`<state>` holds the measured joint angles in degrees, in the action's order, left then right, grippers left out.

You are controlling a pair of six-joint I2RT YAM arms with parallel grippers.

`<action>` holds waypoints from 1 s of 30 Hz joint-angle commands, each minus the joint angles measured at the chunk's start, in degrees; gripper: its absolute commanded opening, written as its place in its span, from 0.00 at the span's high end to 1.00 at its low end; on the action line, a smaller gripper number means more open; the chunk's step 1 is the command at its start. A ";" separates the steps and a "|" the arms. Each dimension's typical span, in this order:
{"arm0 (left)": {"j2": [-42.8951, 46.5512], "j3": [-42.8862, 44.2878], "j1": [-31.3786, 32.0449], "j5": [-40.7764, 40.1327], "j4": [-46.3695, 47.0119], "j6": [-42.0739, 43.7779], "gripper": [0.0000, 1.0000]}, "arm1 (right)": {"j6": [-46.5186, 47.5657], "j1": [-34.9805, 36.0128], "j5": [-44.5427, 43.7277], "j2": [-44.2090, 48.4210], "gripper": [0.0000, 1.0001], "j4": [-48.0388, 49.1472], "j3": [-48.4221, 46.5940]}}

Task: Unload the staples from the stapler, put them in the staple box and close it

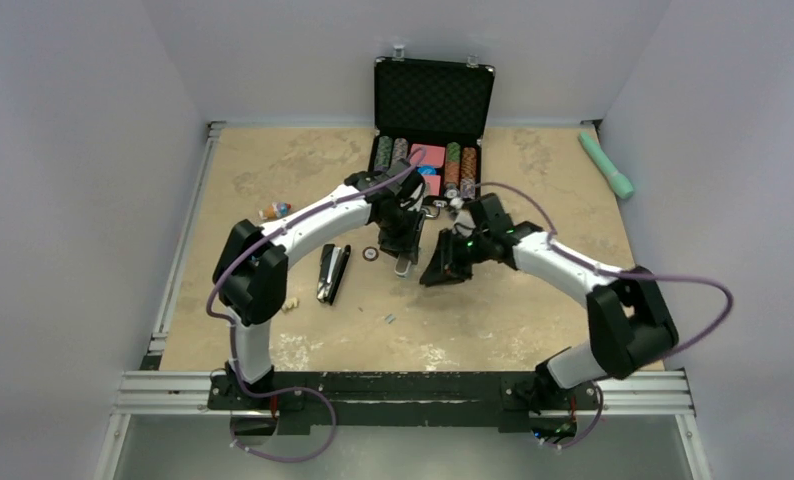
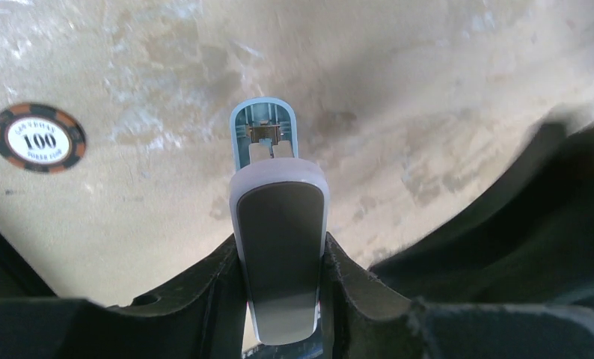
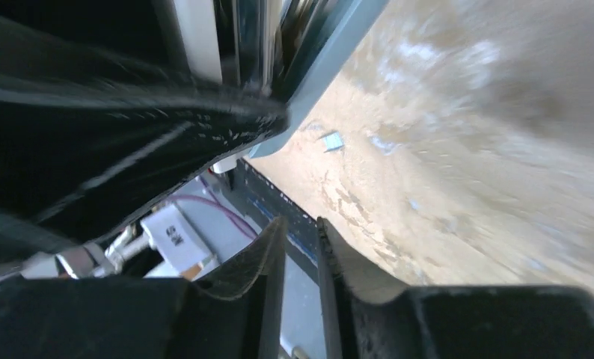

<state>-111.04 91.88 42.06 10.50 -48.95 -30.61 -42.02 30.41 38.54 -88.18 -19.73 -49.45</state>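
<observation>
- Your slim black stapler (image 1: 331, 272) lies on the tan table (image 1: 533, 310) at the left, its long axis running near to far.
- The round black-and-orange poker chip (image 2: 37, 137) reads "100" at its centre; the ring lettering reads "LAS VEGAS" and "POKER CLUB".
- The staples (image 1: 389, 319), a tiny grey metal strip, lie loose on the table, nearer than the chip and apart from both staplers; they are too small to show their heading.
- Your left gripper (image 2: 280, 247) is clenched on the grey-topped, pale blue stapler (image 2: 280, 209), whose free end points near.
- Your right gripper (image 3: 300, 221) has its fingers slightly parted, grasping nothing.
</observation>
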 commanded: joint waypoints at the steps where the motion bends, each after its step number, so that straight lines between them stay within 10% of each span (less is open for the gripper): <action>1: 8.01 2.94 -0.18 5.13 -6.72 3.88 1.00 | 3.86 -10.74 -5.74 10.04 0.62 -7.30 -3.60; 4: 11.41 2.42 -0.53 9.36 -8.72 3.95 1.00 | 4.95 -14.17 -4.50 11.73 0.45 -6.72 -7.14; 11: 20.02 -5.68 -2.40 34.32 4.85 2.57 1.00 | 3.59 -14.08 -3.63 9.39 0.45 -7.01 -12.76; 30: 16.34 -2.89 -3.92 35.55 2.20 0.74 1.00 | -0.30 -7.59 -7.24 12.05 0.53 -3.90 -14.89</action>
<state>-93.89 86.56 38.28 43.62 -47.46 -29.39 -43.07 22.65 32.69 -78.13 -24.64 -60.25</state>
